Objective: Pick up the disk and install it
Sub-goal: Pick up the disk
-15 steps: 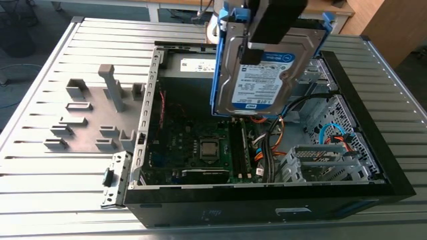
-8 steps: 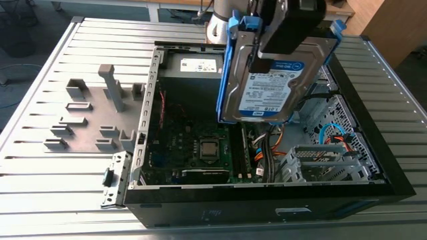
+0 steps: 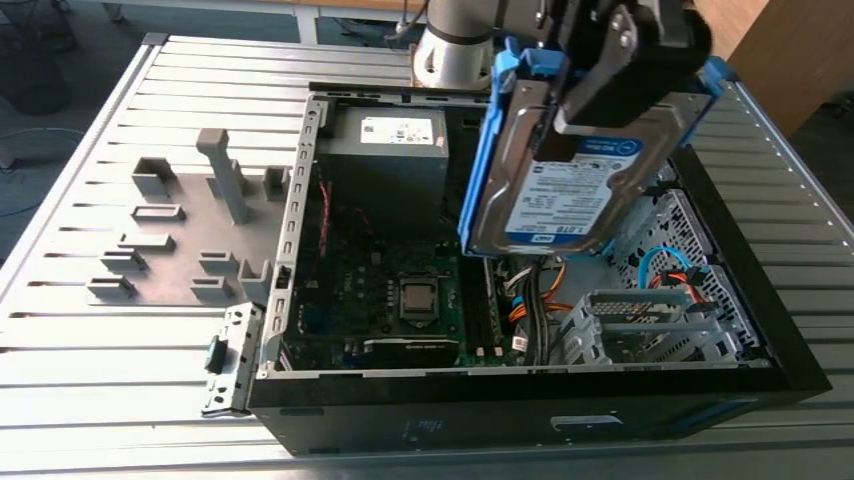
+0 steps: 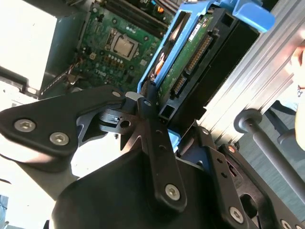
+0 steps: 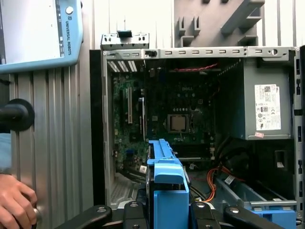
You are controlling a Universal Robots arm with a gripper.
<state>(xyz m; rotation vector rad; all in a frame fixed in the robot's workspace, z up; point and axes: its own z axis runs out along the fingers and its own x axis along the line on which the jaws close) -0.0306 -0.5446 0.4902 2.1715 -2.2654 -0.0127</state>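
gripper (image 3: pixel 594 112) w/ labelled disk (image 3: pixel 567 200) over case (image 3: pixel 507 412)

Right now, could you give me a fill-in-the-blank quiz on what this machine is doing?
The claw is shut on the disk, whose frame is ____. The disk hangs ____ the open computer case. The grey box inside carries a ____ sticker.
Missing: blue; above; white.

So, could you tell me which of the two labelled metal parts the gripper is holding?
The disk, silver with a blue frame, clamped in the gripper above the case; the grey box with a white sticker sits inside it.
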